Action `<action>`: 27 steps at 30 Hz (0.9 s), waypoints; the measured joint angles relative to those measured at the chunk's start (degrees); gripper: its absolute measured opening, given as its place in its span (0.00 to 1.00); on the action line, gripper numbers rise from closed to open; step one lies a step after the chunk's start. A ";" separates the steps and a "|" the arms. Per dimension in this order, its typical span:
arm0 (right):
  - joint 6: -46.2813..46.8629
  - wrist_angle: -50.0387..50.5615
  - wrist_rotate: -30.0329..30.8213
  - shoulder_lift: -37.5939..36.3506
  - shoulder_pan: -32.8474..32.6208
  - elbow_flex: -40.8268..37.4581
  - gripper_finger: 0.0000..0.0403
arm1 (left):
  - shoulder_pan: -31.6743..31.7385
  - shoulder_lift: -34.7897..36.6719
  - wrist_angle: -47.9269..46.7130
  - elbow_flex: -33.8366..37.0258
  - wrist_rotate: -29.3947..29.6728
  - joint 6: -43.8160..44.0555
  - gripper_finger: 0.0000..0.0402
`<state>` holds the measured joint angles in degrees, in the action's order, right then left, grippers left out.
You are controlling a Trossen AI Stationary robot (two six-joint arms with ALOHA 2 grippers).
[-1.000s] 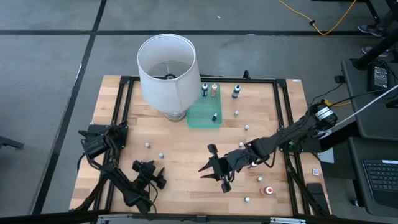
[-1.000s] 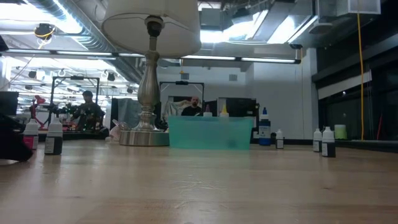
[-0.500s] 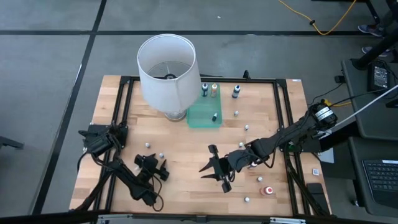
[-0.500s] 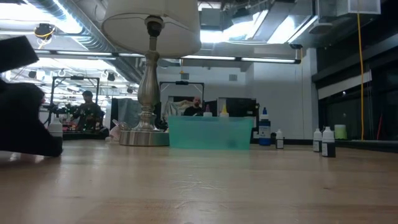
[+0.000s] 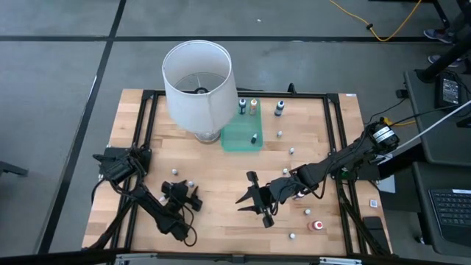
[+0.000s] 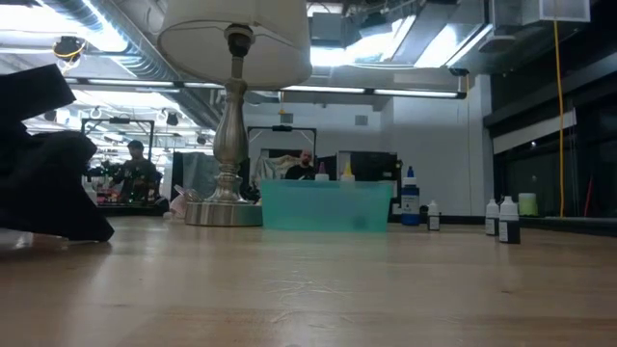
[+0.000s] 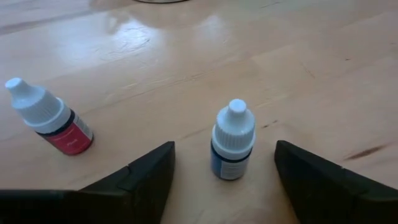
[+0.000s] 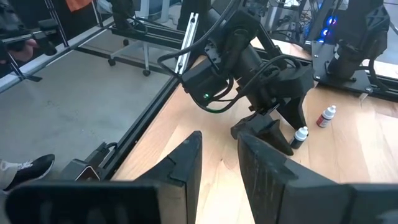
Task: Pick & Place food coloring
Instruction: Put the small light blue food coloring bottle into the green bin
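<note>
Big white lampshade (image 5: 197, 82) on a silver lamp base (image 6: 225, 154) sits toward the back of the wooden table (image 5: 213, 184), with a translucent green tray (image 5: 241, 136) just beside the base. A yellow cable (image 5: 383, 26) snakes over the grey floor, and people (image 6: 135, 169) are way off behind.

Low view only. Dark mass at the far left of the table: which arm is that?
Observer: The left gripper, per the high view. The right gripper waits mid-table.
Operator: What's the left one over?
Observer: The left wrist view shows an upright blue-filled bottle between the open fingers, with a gap on each side.
Operator: Anything close by?
Observer: A red-filled bottle stands just outside one finger of the left gripper.
</note>
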<state>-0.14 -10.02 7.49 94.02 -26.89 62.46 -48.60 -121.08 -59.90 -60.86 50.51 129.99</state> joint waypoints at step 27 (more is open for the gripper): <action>9.72 -0.02 -25.75 0.00 -0.26 5.90 0.26 | -2.84 0.26 -4.21 -18.15 6.68 -6.33 0.15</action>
<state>9.58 -10.04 -18.26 94.02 -27.16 68.36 -51.44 -120.81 -64.11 -79.01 57.20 123.66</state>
